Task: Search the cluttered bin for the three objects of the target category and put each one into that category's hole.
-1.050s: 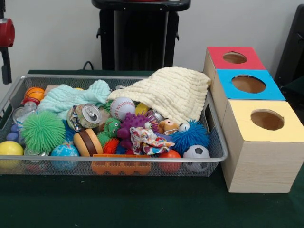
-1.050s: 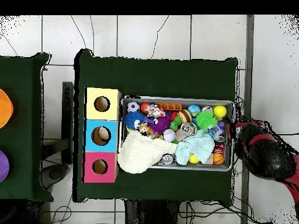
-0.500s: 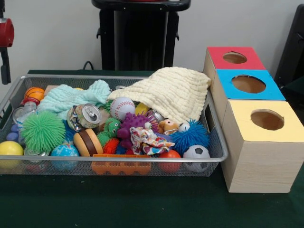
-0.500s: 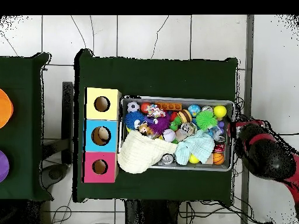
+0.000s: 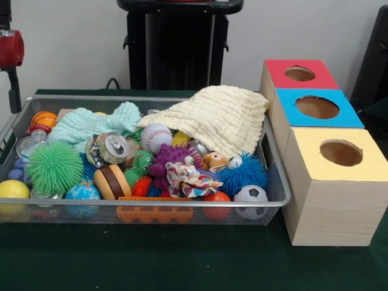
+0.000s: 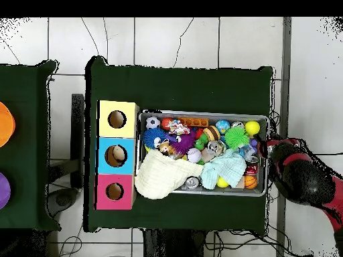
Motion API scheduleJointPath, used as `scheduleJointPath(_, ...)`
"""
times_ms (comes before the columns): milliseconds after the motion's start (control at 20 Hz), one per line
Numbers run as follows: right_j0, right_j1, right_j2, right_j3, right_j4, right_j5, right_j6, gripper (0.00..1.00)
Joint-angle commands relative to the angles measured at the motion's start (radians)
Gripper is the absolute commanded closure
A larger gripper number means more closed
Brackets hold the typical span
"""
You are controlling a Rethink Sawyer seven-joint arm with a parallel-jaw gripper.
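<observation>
Here a cream cloth [image 5: 215, 118] drapes over the bin [image 5: 276, 182], hiding toys; three boxes [image 5: 330, 182] stand beside. The claw's opening cannot be told.

In the overhead view, the wire bin [image 6: 262, 194] sits just left of the arm's gripper end [image 6: 269, 144]; three boxes [image 6: 116, 155] line the bin's far side.
</observation>
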Motion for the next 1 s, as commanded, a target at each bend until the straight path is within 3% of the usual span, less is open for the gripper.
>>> scheduleJointPath(50, 0.022, 0.120, 0.010, -0.022, -0.065, 0.010, 0.002, 0.00)
scheduleJointPath(500, 0.018, 0.243, 0.007, -0.107, -0.118, -0.006, -0.030, 0.00)
scheduleJointPath(1000, 0.003, 0.307, 0.029, -0.144, -0.141, 0.009, -0.033, 0.00)
